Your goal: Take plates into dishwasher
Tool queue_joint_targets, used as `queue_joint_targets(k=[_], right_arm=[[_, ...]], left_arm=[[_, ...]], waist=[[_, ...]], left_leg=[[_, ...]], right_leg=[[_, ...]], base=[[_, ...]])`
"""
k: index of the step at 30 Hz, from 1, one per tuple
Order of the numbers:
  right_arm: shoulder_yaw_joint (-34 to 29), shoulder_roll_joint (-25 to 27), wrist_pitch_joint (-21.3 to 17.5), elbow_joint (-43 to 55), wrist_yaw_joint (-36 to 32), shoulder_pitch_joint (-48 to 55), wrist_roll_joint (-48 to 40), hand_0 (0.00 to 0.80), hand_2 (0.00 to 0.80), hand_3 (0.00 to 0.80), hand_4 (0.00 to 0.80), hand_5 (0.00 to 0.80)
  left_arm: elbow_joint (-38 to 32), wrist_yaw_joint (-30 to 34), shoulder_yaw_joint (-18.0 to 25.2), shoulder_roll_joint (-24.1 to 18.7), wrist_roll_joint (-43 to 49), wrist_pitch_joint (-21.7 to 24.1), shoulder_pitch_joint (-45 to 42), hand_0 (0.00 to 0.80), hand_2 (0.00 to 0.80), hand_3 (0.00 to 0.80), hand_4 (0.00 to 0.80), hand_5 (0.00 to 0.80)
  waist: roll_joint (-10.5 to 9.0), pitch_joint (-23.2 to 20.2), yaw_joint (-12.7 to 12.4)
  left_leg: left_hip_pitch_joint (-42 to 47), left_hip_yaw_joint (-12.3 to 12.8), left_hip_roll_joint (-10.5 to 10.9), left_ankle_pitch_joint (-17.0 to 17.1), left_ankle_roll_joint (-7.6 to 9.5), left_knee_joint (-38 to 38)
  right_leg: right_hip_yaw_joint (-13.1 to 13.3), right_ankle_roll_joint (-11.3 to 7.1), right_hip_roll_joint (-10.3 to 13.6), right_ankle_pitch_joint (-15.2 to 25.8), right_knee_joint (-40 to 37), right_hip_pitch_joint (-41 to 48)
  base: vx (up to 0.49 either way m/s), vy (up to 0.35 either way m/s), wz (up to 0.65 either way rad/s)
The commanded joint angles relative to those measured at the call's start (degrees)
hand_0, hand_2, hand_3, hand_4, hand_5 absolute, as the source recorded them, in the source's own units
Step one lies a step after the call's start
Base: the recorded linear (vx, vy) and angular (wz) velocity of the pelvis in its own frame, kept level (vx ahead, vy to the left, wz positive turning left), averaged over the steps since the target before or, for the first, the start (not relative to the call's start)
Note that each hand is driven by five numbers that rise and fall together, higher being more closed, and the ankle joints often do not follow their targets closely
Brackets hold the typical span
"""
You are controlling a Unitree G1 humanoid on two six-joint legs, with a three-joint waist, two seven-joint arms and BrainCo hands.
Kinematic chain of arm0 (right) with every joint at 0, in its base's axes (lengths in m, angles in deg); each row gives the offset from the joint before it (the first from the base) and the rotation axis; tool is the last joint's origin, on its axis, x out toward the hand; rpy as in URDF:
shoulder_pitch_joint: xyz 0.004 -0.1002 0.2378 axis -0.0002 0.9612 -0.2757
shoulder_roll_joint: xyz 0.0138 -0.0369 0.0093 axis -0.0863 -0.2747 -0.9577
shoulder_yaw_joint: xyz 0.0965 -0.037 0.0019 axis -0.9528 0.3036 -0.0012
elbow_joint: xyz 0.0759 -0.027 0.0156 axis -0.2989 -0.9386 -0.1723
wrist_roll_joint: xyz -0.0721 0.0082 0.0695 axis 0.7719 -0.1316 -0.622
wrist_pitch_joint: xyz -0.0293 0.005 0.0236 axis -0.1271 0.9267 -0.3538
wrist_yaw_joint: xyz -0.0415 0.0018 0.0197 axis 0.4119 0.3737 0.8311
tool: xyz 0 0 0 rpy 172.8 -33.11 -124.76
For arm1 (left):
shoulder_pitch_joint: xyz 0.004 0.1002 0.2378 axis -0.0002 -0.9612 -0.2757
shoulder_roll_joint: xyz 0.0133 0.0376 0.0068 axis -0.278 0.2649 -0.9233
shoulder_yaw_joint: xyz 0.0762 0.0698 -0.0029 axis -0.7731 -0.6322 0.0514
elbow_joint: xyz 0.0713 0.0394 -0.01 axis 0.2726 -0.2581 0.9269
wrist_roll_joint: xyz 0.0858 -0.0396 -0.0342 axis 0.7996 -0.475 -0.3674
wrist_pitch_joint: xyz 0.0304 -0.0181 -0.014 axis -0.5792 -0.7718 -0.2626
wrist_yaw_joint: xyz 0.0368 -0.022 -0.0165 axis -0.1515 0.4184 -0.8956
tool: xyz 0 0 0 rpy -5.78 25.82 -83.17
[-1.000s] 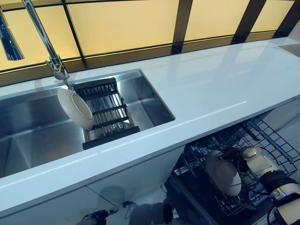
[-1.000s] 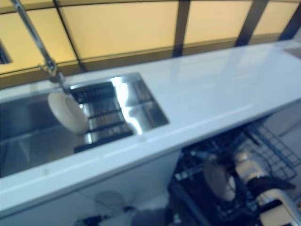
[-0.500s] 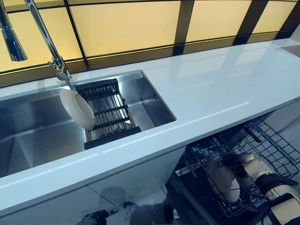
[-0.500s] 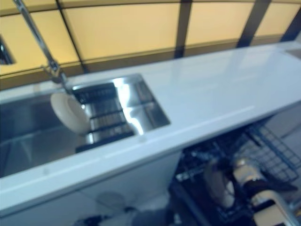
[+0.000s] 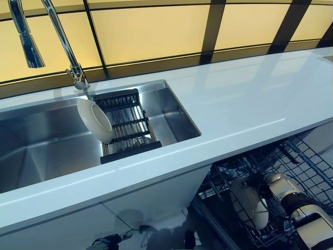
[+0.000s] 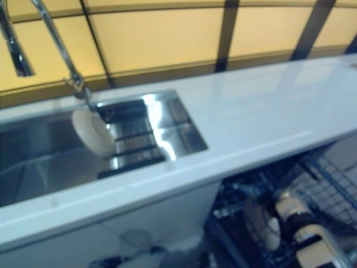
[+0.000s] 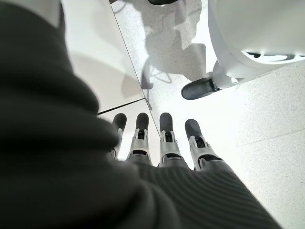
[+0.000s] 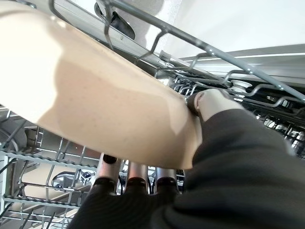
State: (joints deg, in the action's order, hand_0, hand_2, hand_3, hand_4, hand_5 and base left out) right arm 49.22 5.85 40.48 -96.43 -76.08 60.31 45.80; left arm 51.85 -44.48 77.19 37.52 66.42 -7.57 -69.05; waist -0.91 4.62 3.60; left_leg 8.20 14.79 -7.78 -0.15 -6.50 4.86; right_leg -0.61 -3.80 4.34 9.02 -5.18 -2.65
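A beige plate point(image 5: 251, 205), pinched by the right robot hand point(image 5: 279, 187), is being lowered deeper into the dishwasher rack point(image 5: 307, 161), while another plate point(image 5: 94, 121) is being left in the sink rack point(image 5: 127, 125).

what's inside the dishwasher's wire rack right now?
The dark wire dishwasher rack holds one cream round plate on edge, pinched by the right hand. The rack's lower part is hidden behind plate and hand; no other dishes show.
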Motion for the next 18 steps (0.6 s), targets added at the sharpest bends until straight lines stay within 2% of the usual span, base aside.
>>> queue_joint_targets(k=[1,2,3,4,12,18], right_arm=[[0.73,-0.83,-1.34,-4.04,1.41,-7.23,2.28,0.307,0.307,0.307,0.307,0.307],[0.65,-0.72,-1.10,-3.84,1.26,-7.28,2.33,0.122,0.122,0.122,0.122,0.122],[0.56,-0.57,-1.28,-3.78,1.25,-7.18,2.39,0.082,0.082,0.082,0.082,0.082],[0.47,-0.47,-1.33,-3.60,1.22,-7.16,2.63,0.000,0.000,0.000,0.000,0.000],[-0.21,1.44,-0.73,-1.40,-0.58,-6.81,3.20,0.000,0.000,0.000,0.000,0.000],[-1.36,4.81,0.07,1.71,-3.01,-6.64,3.81,0.000,0.000,0.000,0.000,0.000]], left_arm=[[2.77,0.69,-1.45,-2.06,2.43,0.36,4.19,0.000,0.000,0.000,0.000,0.000],[2.75,0.69,-1.50,-2.04,2.40,0.35,4.19,0.000,0.000,0.000,0.000,0.000],[2.83,0.75,-1.45,-2.07,2.36,0.43,4.20,0.000,0.000,0.000,0.000,0.000],[2.81,0.76,-1.36,-2.04,2.40,0.41,4.25,0.000,0.000,0.000,0.000,0.000],[2.72,0.52,-0.83,-2.19,2.69,0.40,3.96,0.000,0.000,0.000,0.000,0.000],[2.57,0.33,0.06,-2.69,2.92,0.15,3.82,0.000,0.000,0.000,0.000,0.000]], waist=[[-3.68,0.91,0.26],[-3.71,0.92,0.31],[-3.75,0.92,0.37],[-3.78,0.92,0.43],[-4.13,1.01,0.77],[-4.57,1.30,1.34]], left_leg=[[-1.14,-3.92,0.23,-0.54,1.99,0.14],[-1.11,-3.87,0.22,-0.57,2.01,0.14],[-1.10,-3.84,0.22,-0.57,2.03,0.14],[-1.09,-3.81,0.23,-0.58,2.05,0.14],[-0.85,-3.58,0.12,-0.60,2.08,0.14],[-0.75,-3.31,0.05,-0.56,2.04,0.14]], right_leg=[[0.01,-4.17,3.96,-2.74,0.18,2.19],[0.04,-4.18,3.94,-2.74,0.18,2.19],[0.11,-4.18,3.90,-2.71,0.18,2.19],[0.18,-4.17,3.87,-2.71,0.18,2.17],[0.45,-4.20,3.79,-2.58,0.18,2.25],[0.81,-4.23,3.76,-2.35,0.18,2.19]], base=[[0.000,0.000,0.00],[0.000,0.000,0.00],[0.000,0.000,0.00],[0.000,0.000,0.00],[0.000,0.000,0.00],[0.000,0.000,0.00]])
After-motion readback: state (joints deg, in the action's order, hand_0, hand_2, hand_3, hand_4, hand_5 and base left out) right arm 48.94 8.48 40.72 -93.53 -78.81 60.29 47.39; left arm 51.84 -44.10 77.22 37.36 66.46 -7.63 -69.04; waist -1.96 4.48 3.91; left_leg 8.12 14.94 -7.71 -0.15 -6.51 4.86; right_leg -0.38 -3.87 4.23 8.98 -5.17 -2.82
